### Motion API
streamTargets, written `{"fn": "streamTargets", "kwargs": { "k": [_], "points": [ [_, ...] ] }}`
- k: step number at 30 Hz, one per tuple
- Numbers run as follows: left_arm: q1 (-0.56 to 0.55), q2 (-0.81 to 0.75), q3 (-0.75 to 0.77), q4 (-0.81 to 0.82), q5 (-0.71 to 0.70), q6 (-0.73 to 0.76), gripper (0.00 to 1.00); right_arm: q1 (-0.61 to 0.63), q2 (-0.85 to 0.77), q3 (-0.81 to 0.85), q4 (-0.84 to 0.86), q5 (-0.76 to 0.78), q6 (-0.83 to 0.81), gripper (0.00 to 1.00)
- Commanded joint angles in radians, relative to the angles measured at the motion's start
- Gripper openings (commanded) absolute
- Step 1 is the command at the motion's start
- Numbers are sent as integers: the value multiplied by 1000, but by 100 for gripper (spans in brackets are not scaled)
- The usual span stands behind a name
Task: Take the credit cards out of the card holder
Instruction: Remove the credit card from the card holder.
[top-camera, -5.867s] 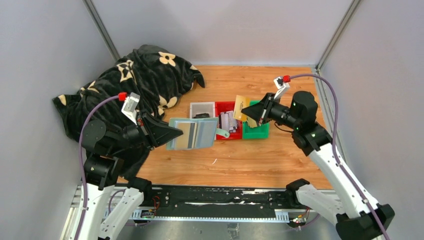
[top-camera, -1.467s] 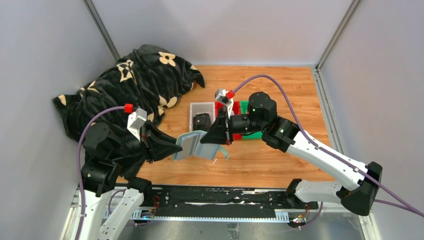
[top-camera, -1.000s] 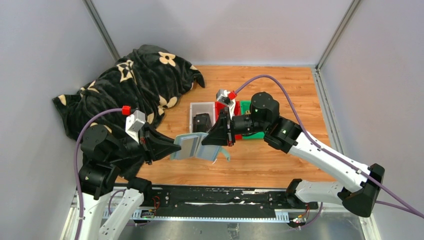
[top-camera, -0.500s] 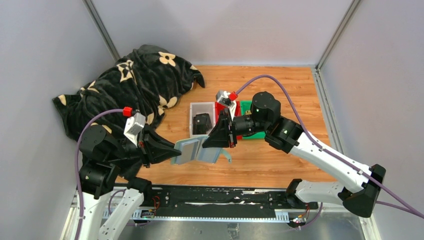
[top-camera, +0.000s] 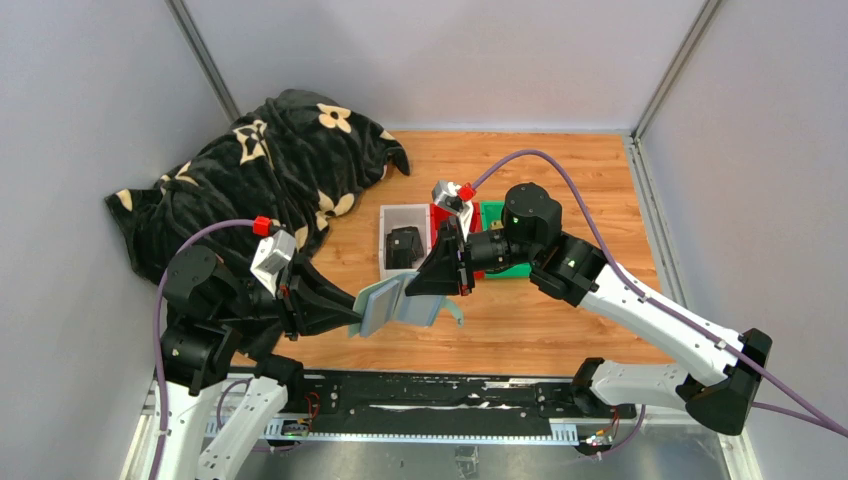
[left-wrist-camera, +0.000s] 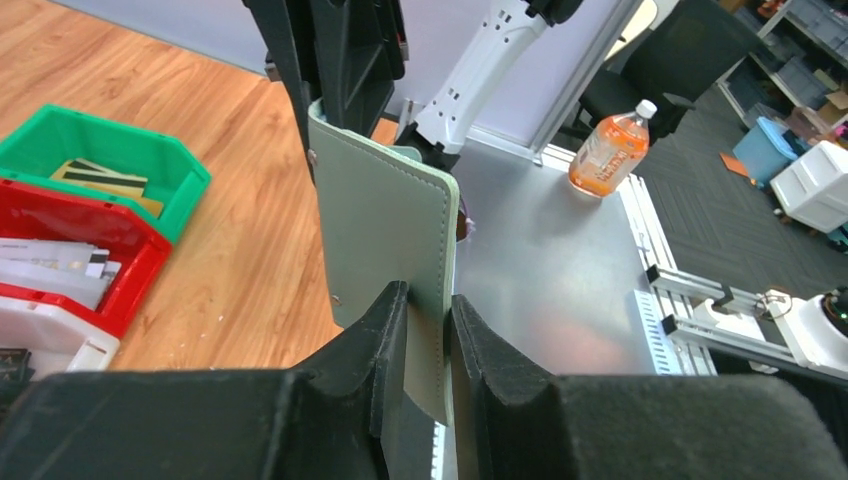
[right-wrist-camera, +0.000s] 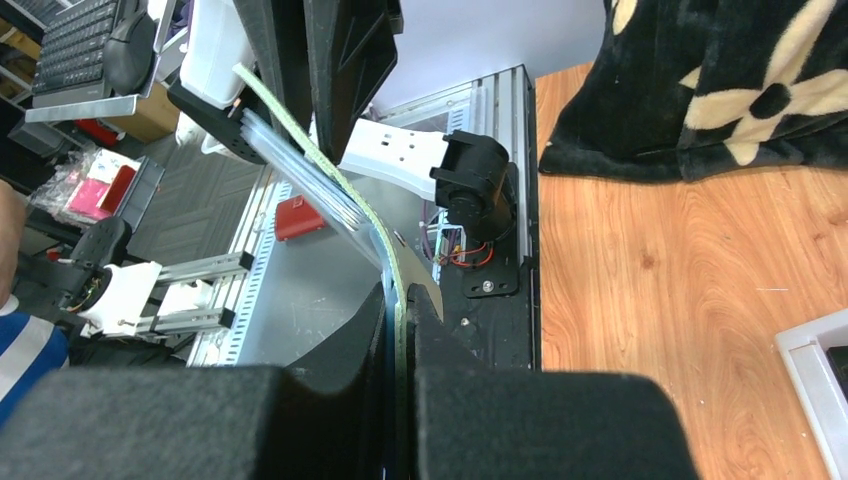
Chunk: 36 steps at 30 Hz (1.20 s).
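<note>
The sage-green card holder (top-camera: 393, 304) hangs above the table's near middle, half folded, between both grippers. My left gripper (top-camera: 358, 316) is slightly open around one edge of it; in the left wrist view that cover (left-wrist-camera: 385, 215) stands upright between my fingers (left-wrist-camera: 428, 330). My right gripper (top-camera: 442, 288) is shut on the opposite flap, which curves away from the pinch (right-wrist-camera: 400, 305) as a thin strip (right-wrist-camera: 315, 170). Gold and black credit cards (left-wrist-camera: 100, 180) lie in the green bin (left-wrist-camera: 180, 175), and pale ones (left-wrist-camera: 45, 270) in the red bin (left-wrist-camera: 135, 250). The holder's inside is visible from above.
A white bin (top-camera: 392, 215) holding a black object stands left of the red and green bins. A black blanket with cream flowers (top-camera: 270, 165) fills the back left. Grey walls enclose the wooden table (top-camera: 560, 180); the black base rail (top-camera: 430, 395) runs along the near edge.
Over the last second my left gripper has moved slightly toward the near edge, and the holder has stayed half folded. The right arm has barely moved.
</note>
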<state>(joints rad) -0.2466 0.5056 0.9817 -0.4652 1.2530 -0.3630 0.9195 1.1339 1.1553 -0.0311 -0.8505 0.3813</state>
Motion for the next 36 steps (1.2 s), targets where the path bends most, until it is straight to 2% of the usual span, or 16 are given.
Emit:
{"fn": "streamTargets", "kwargs": {
  "k": [1, 5, 6, 8, 12, 14, 18, 21, 24, 27, 30, 33, 36],
  "points": [
    [-6, 2, 12, -47, 35, 23, 24, -8, -27, 46, 43, 3, 1, 0],
    [-6, 0, 33, -107, -106, 96, 24, -8, -28, 42, 57, -1, 17, 0],
    [-6, -3, 31, -108, -166, 100, 26, -7, -28, 43, 60, -4, 23, 0],
    [-6, -9, 32, -108, -190, 108, 35, -7, -29, 42, 61, 0, 25, 0],
    [-6, -18, 29, -96, -78, 96, 58, -7, -32, 44, 45, 11, 19, 0],
    [-6, -23, 26, -95, -37, 90, 62, -7, -34, 51, 35, 27, 12, 0],
    [-6, -26, 20, -93, 4, 85, 65, -6, -23, 82, -41, 76, 5, 0],
    [-6, -33, 21, -93, -53, 98, 70, 2, -4, 128, -135, 173, -8, 0],
    [-6, -50, 18, -92, -188, 133, 74, 44, 45, 225, -342, 389, -48, 0],
    [-6, -68, -3, -71, -287, 166, 80, 116, 99, 313, -460, 556, -76, 0],
    [-6, -85, -28, -6, -309, 137, 85, 169, 122, 333, -460, 628, -81, 0],
    [-6, -102, -51, 43, -310, 124, 87, 200, 133, 334, -419, 634, -73, 0],
    [-6, -127, -74, 28, -329, 177, 90, 221, 155, 358, -403, 639, -54, 0]
  ]
}}
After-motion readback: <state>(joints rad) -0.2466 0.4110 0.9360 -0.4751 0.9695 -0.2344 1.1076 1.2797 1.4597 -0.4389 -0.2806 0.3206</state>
